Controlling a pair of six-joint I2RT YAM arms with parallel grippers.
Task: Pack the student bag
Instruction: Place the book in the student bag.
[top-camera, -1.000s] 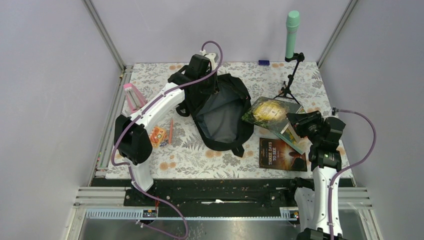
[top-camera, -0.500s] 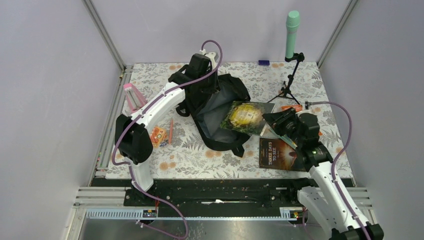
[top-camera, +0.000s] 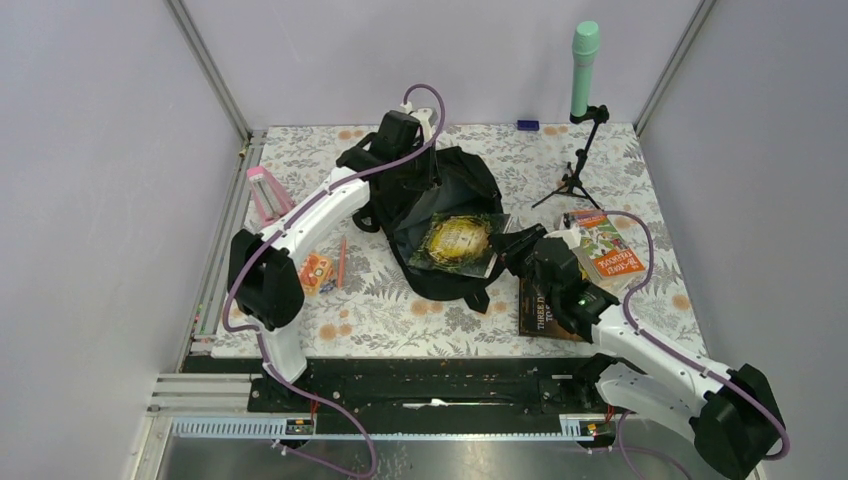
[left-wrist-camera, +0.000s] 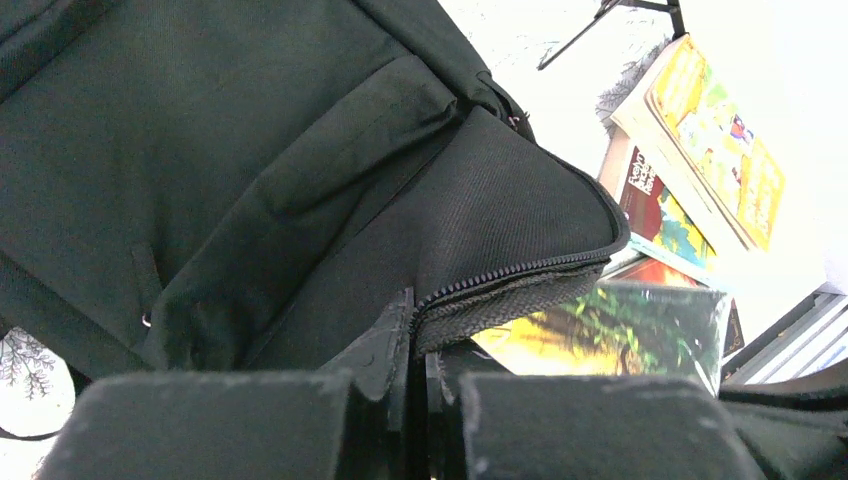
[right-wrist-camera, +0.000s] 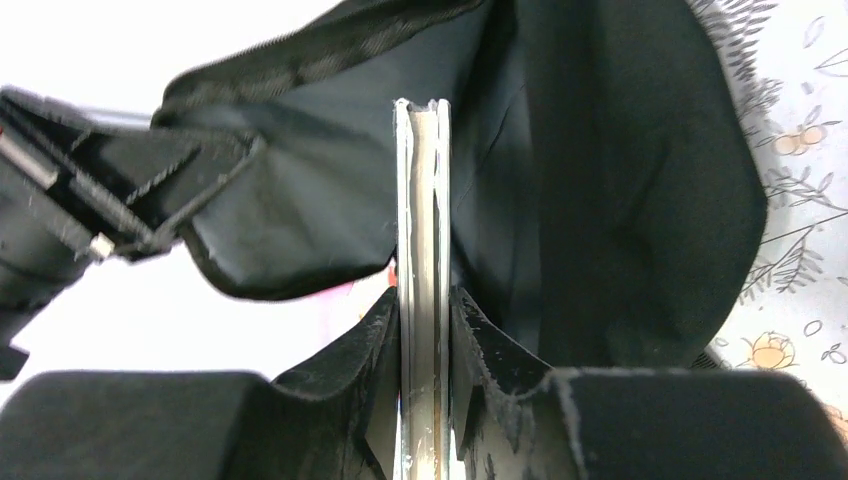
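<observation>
The student bag (top-camera: 455, 180) is a black backpack lying open in the middle of the table, with its grey lining showing. My left gripper (top-camera: 412, 170) is shut on the bag's zipped rim (left-wrist-camera: 520, 275) at the far side and holds the opening up. My right gripper (top-camera: 510, 248) is shut on a green and yellow book (top-camera: 455, 242), which lies over the bag's opening. In the right wrist view the book's edge (right-wrist-camera: 422, 200) stands upright between the fingers (right-wrist-camera: 372, 340), its far end inside the bag's mouth (right-wrist-camera: 620, 180). The same book (left-wrist-camera: 620, 330) shows below the rim in the left wrist view.
A brown book (top-camera: 545, 310) and an orange and green book (top-camera: 608, 250) lie right of the bag. A tripod with a green cylinder (top-camera: 583, 70) stands at the back right. A pink item (top-camera: 262, 190), a small orange box (top-camera: 315, 270) and a pencil (top-camera: 341, 262) lie left.
My right arm swung left, carrying the green and yellow book from the pile of books to the bag's opening. The orange and green book beneath it now shows. The left arm has not moved.
</observation>
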